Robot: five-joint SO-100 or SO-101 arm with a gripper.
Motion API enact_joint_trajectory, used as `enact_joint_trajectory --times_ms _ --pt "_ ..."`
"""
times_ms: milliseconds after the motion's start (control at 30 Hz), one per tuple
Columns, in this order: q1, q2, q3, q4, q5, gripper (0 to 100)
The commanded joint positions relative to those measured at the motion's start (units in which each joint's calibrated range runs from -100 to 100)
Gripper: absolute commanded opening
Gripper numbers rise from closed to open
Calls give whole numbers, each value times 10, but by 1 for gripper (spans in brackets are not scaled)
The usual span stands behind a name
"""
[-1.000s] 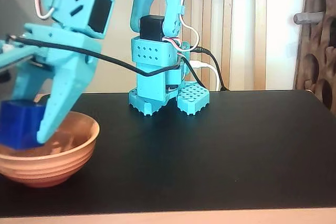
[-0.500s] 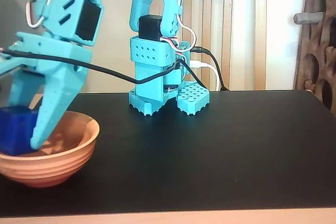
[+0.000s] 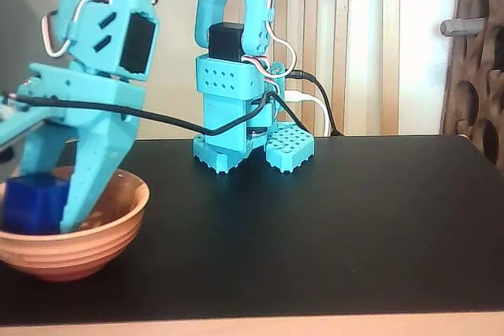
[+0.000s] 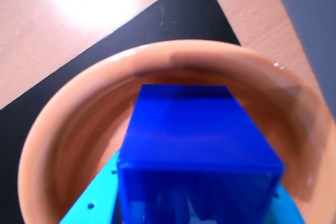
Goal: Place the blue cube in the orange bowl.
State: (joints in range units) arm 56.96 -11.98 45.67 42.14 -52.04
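Observation:
The blue cube [image 3: 33,202] sits between my turquoise fingers [image 3: 88,175], low inside the orange bowl [image 3: 110,230] at the left edge of the fixed view. My gripper [image 3: 38,214] is shut on the cube, with its tips below the bowl's rim. In the wrist view the cube [image 4: 194,129] fills the centre, framed by the bowl's rim [image 4: 63,114], and the gripper [image 4: 197,203] shows as turquoise parts on either side of the cube's lower end. Whether the cube touches the bowl's floor is hidden.
The bowl stands on a black table mat [image 3: 331,226] with a wooden front edge [image 3: 315,326]. The arm's base [image 3: 244,135] and its cables [image 3: 311,104] are at the back centre. A brown perforated panel [image 3: 480,60] stands at the right.
My gripper has lowered the cube deeper into the bowl and shifted slightly, still holding it.

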Motion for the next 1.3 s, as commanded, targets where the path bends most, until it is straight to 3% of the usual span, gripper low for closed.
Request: enact_joint_trajectory --times_ms 0,867,1033,1267 --pt "-11 -2 -4 -17 4 14" --pt "-9 -8 -3 -9 -2 15" --pt "-9 -8 -3 -9 -2 28" --pt "-9 -8 -3 -9 -2 30"
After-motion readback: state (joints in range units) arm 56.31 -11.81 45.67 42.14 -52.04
